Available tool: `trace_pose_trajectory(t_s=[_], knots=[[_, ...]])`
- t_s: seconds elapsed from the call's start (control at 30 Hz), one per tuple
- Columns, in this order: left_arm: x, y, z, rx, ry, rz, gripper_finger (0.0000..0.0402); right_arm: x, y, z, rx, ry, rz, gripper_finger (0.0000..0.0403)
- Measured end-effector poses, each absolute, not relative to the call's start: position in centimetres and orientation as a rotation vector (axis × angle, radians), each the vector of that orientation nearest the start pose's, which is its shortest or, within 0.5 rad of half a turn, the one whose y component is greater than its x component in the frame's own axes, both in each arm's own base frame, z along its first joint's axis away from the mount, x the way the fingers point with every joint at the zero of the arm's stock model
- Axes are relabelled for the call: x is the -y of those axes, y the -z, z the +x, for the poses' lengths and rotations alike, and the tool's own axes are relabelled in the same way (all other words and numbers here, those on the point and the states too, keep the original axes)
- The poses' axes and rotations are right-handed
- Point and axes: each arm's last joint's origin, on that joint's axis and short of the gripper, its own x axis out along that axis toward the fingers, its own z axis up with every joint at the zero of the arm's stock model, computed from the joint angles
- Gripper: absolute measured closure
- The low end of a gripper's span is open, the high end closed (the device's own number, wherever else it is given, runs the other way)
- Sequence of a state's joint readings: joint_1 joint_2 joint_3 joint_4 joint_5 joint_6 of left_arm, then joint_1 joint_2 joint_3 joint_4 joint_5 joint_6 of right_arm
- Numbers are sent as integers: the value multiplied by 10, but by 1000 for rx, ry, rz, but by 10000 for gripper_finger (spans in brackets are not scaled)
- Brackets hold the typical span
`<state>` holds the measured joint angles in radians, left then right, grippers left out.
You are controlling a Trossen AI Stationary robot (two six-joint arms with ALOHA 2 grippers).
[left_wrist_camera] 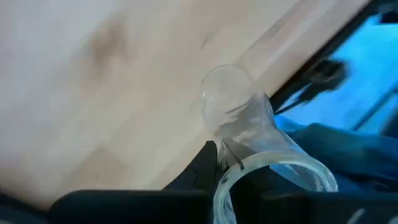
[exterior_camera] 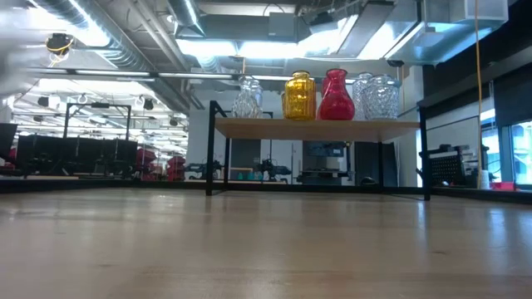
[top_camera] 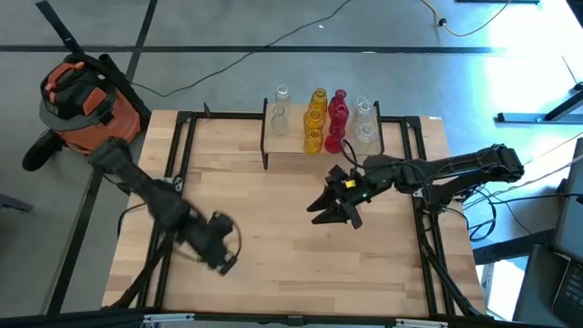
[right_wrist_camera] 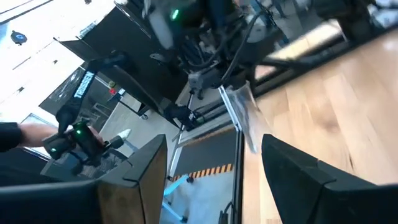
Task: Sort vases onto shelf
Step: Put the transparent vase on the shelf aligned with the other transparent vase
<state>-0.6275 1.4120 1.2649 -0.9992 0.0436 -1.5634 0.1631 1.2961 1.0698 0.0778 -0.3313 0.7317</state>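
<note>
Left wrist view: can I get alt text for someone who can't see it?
The left gripper is shut on a clear vase, gripped at its neck, with the vase's round body pointing out over the light wooden table. Blurred dark and blue shapes lie past the table's edge.

The worktop (top_camera: 273, 237) is light wood with a faint plank pattern. The shelf (top_camera: 291, 144) is pale wood on black legs. On it stand clear vases (top_camera: 281, 107), yellow vases (top_camera: 316, 118), red vases (top_camera: 338, 117) and more clear, ribbed ones (top_camera: 365, 120). The left pincer (top_camera: 221, 251) is black and holds a clear vase (left_wrist_camera: 239, 118). The right pincer (top_camera: 335, 211) is black too. A vacuum cleaner (top_camera: 77, 96) is orange and grey.
</note>
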Motion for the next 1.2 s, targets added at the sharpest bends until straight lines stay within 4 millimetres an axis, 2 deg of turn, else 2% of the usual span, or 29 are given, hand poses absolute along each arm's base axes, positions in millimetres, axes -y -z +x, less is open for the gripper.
trace_pose_trajectory(t_s=[0.17, 0.4, 0.53, 0.67, 0.77, 0.97, 1.07, 1.2], knots=[[102, -340, 242, -1188, -274, -933, 390, -57, -359, 290, -187, -451, 675, 185], [25, -385, 254, -1160, -370, -794, 390, -56, -364, 291, -124, -441, 657, 185], [-8, -407, 267, -1108, -405, -731, 390, -55, -362, 291, -133, -412, 663, 185], [-33, -415, 285, -1123, -441, -652, 390, -55, -362, 291, -127, -382, 664, 185], [-46, -416, 300, -1156, -442, -604, 390, -52, -361, 292, -100, -297, 609, 185], [-46, -416, 326, -1143, -365, -537, 390, -46, -361, 293, -14, -69, 254, 185], [-43, -415, 330, -1150, -346, -516, 390, -44, -366, 294, -24, -14, 134, 185], [-39, -415, 330, -1150, -340, -503, 390, -45, -373, 304, -91, 5, 32, 185]])
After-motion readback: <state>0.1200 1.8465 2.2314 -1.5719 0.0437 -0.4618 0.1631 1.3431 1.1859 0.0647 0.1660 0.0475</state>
